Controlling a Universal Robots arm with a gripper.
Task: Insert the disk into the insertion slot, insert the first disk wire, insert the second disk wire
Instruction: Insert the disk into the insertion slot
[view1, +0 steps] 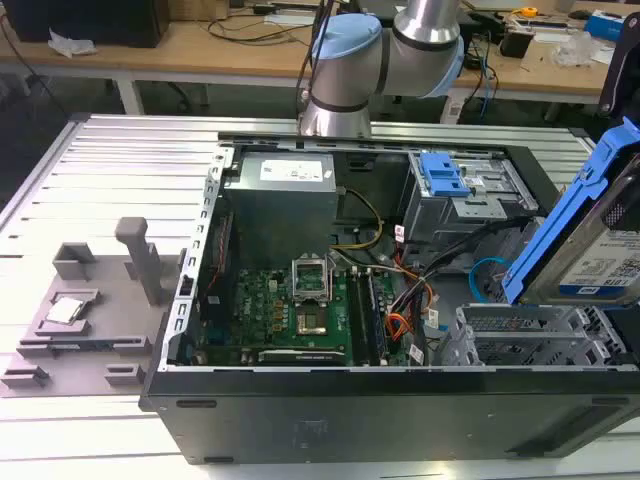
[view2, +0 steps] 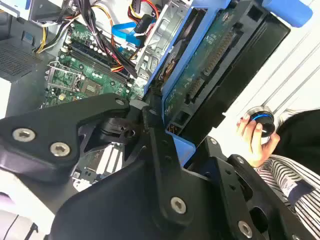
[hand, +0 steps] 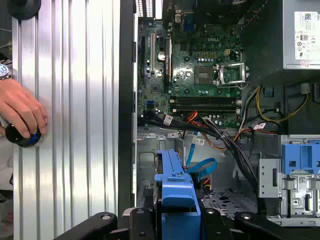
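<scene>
One disk (view1: 605, 255) held tilted at the exterior view's right edge, over the insertion slot (view1: 520, 340).
The gripper (hand: 177, 222) is clamping its blue carrier (hand: 175, 185). Judged rigid, weighty and shock-sensitive; the carrier rails are offering safer hold than the exposed circuit board (view2: 210, 65).

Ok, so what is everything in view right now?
computer case: one, black, open, on the slatted table
motherboard: one, green, inside the case
disk: one, silver in blue carrier, tilted above the case
insertion slot: one, silver, in the case near the disk
first disk wire: one bundle, orange-red, beside the motherboard
second disk wire: one, light-blue, looped near the slot
fixture: one, grey, exterior view's left
hand: one, on a knob
gripper: one, black, shut on the disk
</scene>
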